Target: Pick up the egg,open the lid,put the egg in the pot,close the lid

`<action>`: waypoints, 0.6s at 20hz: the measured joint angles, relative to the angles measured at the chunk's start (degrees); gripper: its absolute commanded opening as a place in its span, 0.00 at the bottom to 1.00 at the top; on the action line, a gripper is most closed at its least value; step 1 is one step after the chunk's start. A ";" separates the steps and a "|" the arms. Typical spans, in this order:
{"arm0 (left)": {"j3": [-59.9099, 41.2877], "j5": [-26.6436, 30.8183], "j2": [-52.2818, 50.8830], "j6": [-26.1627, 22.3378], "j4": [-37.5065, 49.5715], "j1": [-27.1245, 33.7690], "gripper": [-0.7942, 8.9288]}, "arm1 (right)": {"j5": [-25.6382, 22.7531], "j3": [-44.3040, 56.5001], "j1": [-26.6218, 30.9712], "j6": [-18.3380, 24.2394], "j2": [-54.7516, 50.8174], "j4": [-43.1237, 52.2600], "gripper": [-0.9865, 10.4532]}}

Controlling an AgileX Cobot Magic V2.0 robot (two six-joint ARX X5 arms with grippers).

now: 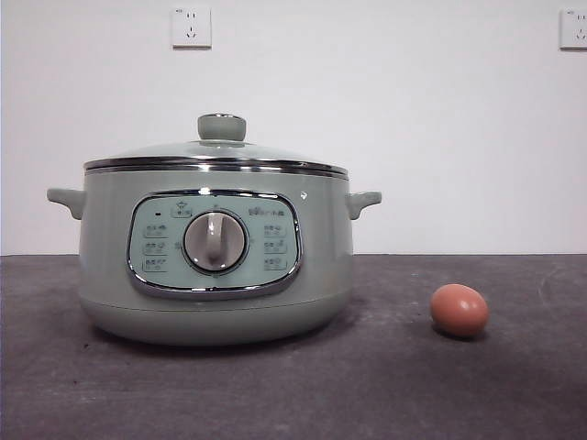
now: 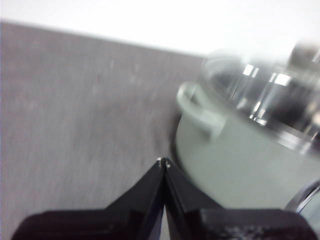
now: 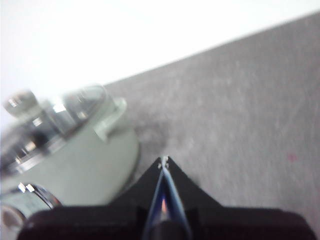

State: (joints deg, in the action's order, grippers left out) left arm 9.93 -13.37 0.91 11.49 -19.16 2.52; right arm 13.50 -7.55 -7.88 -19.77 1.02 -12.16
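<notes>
Background: white wall fills the upper half of the front view, with one wall socket point(image 1: 191, 27) at upper left and a second socket point(image 1: 573, 28) cut by the upper right edge.
Tabletop: dark grey, matte tabletop point(image 1: 385, 385) spans the lower part of the front view, bare apart from the two things on it.
Pot: sage-green electric pot point(image 1: 215, 252) stands left of centre in the front view, upright, a small side handle on each flank; its chrome-framed control panel point(image 1: 214, 244) with a round central dial point(image 1: 215, 242) faces the camera.
Lid: pale green glass lid point(image 1: 215, 154) sits on the pot, its chrome rim flush all round, its knob point(image 1: 221, 126) at top centre.
Egg: brown-orange egg point(image 1: 459, 310) lies on the tabletop at lower right of the front view, well apart from the pot, on its side.
Left hand: left hand point(image 2: 163, 161) has its two black jaws pressed together at the tips, holding nothing; in its wrist view it hangs over bare tabletop just beside one pot handle point(image 2: 197, 111). That picture is blurred.
Right hand: right hand point(image 3: 163, 161) also has its jaws closed to a point and empty; its blurred wrist view shows the pot's other handle point(image 3: 111, 120) and the lid near it. Only a bit of the egg shows in that view, mostly hidden behind the jaws.
</notes>
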 measured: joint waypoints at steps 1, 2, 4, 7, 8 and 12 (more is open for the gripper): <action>1.81 -0.24 0.48 0.59 -0.11 0.00 0.08 | 0.00 -1.44 0.00 -0.20 0.68 -0.17 0.08; 3.08 -0.42 1.01 0.83 -0.31 0.00 0.08 | 0.00 -2.60 0.00 -0.24 1.36 -0.63 0.08; 6.43 -1.92 2.99 1.27 -1.92 0.00 0.08 | 0.02 -5.51 0.00 -0.42 3.78 -3.06 0.08; 9.44 -4.98 6.08 1.64 -4.48 0.00 0.08 | 1.14 -10.25 0.00 -0.33 7.06 -8.46 0.08; 10.67 -6.43 7.39 1.66 -5.22 0.00 0.08 | 1.90 -11.87 0.00 -0.04 8.48 -10.10 0.08; 16.28 -13.51 12.41 1.46 -8.98 0.00 0.08 | 6.64 -19.37 0.00 3.37 15.13 -17.81 0.08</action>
State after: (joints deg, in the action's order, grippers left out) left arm 26.22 -26.87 13.32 12.95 -28.14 2.52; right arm 20.14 -26.92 -7.88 -16.40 16.14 -29.98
